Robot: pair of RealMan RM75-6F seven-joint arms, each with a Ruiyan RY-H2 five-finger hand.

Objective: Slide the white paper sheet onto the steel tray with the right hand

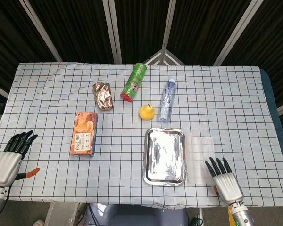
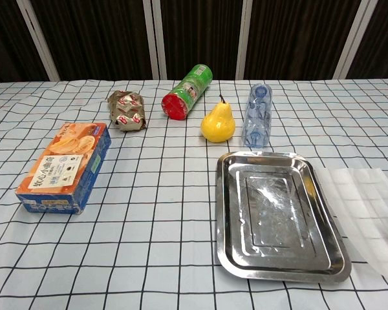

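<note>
The right hand (image 1: 225,181), empty with fingers spread, hovers just beside the white paper sheet (image 1: 200,157), lying flat against the steel tray (image 1: 164,156)'s right edge; thin, limp and likely slippery, it probably suits flat fingertip pressure.

My right hand (image 1: 224,181) is hovering, fingers spread and holding nothing, at the near right corner of the white paper sheet (image 1: 199,157), which is lying just right of the steel tray (image 1: 164,156). My left hand (image 1: 12,155) is held open above the table's (image 1: 226,99) near left edge.
</note>
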